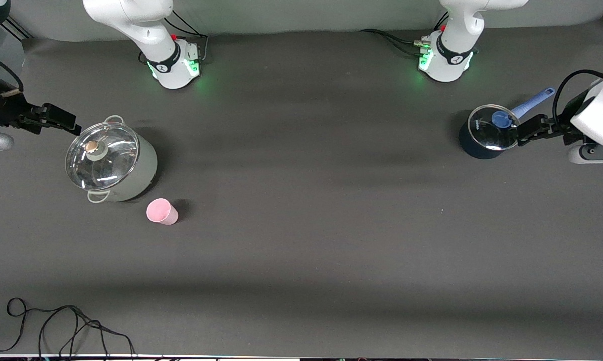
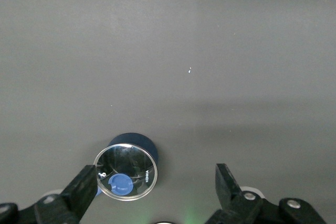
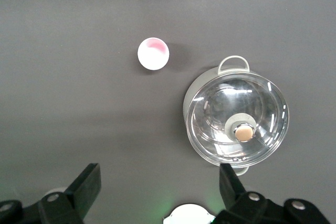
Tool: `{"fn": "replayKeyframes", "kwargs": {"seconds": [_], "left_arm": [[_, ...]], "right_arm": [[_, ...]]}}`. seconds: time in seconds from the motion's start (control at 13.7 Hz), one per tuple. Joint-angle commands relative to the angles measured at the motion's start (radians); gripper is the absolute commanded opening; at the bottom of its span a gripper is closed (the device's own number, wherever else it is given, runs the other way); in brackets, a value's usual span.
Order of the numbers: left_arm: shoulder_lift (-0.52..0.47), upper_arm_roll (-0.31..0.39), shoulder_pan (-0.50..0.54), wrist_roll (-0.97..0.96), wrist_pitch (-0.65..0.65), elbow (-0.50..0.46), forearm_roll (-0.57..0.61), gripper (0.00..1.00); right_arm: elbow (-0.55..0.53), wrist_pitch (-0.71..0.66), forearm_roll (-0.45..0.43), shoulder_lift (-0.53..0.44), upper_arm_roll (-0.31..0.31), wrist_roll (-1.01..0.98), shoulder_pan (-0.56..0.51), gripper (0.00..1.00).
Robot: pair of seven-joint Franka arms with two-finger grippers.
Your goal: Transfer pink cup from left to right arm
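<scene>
Left gripper (image 1: 524, 131) hangs in the air over the rim of the dark blue pot (image 1: 482, 140) at the left arm's end of the table, fingers (image 2: 81, 187) spread wide, holding nothing, wrist camera looking straight down. Right gripper (image 1: 60, 120) is likewise up over the edge of the pale green pot (image 1: 131, 170) with its glass lid (image 1: 102, 155), jaws fully apart and empty. Pink cup (image 1: 161, 211) stands upright on the dark table (image 1: 306, 225), just beside the green pot and nearer the front camera, touched by neither gripper.
</scene>
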Motion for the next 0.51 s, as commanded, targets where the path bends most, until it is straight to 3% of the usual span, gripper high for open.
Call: {"fn": "replayKeyframes", "kwargs": {"seconds": [0.0, 0.44], "left_arm": [[-0.008, 0.005, -0.002, -0.01, -0.014, 0.014, -0.016, 1.0], [-0.002, 0.005, -0.003, -0.006, -0.034, 0.031, -0.013, 1.0]], "right_arm": [[-0.036, 0.027, -0.022, -0.032, 0.012, 0.014, 0.001, 1.0], [-0.013, 0.024, -0.021, 0.006, 0.011, 0.017, 0.008, 1.0]]}}
